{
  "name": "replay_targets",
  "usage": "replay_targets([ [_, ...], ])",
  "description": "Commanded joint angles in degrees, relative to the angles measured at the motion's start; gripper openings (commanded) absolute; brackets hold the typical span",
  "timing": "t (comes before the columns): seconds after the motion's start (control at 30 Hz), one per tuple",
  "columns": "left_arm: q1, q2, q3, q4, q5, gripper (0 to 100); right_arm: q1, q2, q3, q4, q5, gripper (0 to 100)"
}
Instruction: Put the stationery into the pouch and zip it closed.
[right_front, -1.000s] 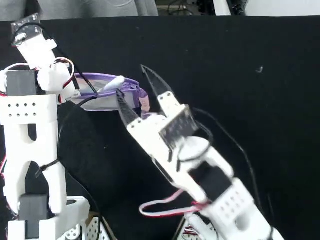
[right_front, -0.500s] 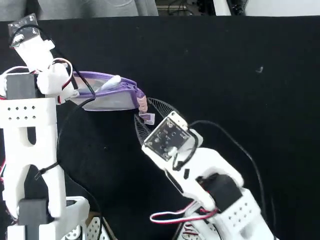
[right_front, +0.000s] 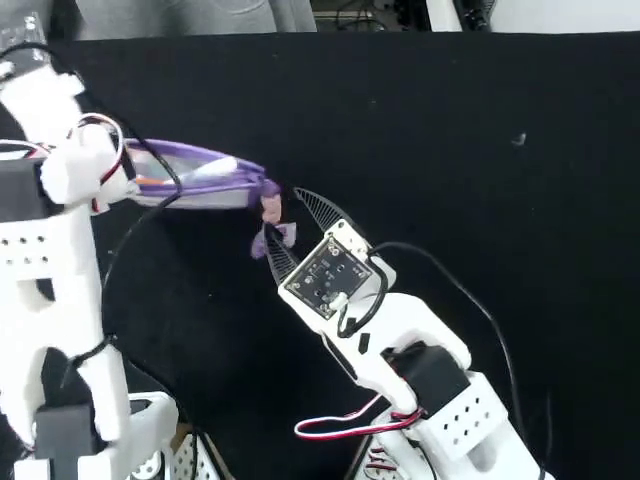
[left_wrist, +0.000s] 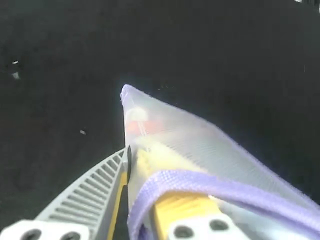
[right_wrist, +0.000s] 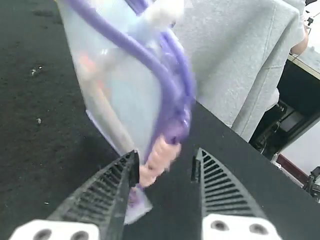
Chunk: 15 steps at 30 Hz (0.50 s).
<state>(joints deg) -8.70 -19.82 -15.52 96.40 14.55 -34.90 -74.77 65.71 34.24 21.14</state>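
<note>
The left claw (right_front: 122, 183) is clamping the left end of the pouch (right_front: 195, 180), its fingers closed tightly on the clear wall just under the purple zip band, as the left wrist view is showing with the left claw (left_wrist: 131, 172) pinching the pouch (left_wrist: 200, 150) between them. The pouch is stretching out to the right over the black table (right_front: 480, 150), purple edge facing up, with a white stationery piece (right_front: 218, 167) poking out along the top and an orange item (left_wrist: 137, 125) showing through the clear side. At the pouch's right end a pink zipper pull (right_front: 270, 207) is hanging down. The right claw (right_front: 283, 215) is sitting partly open around that pull; in the right wrist view the pull (right_wrist: 157, 160) is hanging between the fingers of the right claw (right_wrist: 166, 155), just beside one finger and apart from the other, with neither pressing on it
</note>
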Motion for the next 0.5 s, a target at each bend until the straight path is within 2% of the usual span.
replay_targets([
  [0.0, 2.59, 2.2, -0.22, -2.81, -0.88, 3, 0.97, -0.31, -0.66, -1.58, 0.09, 17.8],
  [0.13, 1.36, 2.02, -14.29, 3.87, -0.79, 3, 0.97, -0.4, -0.84, -1.58, 0.09, 17.8],
  [0.2, 0.75, 1.41, -17.8, 4.57, -0.62, 3, 0.97, -1.27, -0.75, -1.58, 0.09, 17.8],
  [0.33, 1.45, 1.58, -10.51, 3.78, -0.35, 3, 0.97, -8.04, 0.31, -1.05, -2.02, 17.8],
  [0.47, 4.0, 3.25, 0.04, -1.93, -0.35, 3, 0.7, -17.89, 4.18, -1.49, -7.12, 17.7],
])
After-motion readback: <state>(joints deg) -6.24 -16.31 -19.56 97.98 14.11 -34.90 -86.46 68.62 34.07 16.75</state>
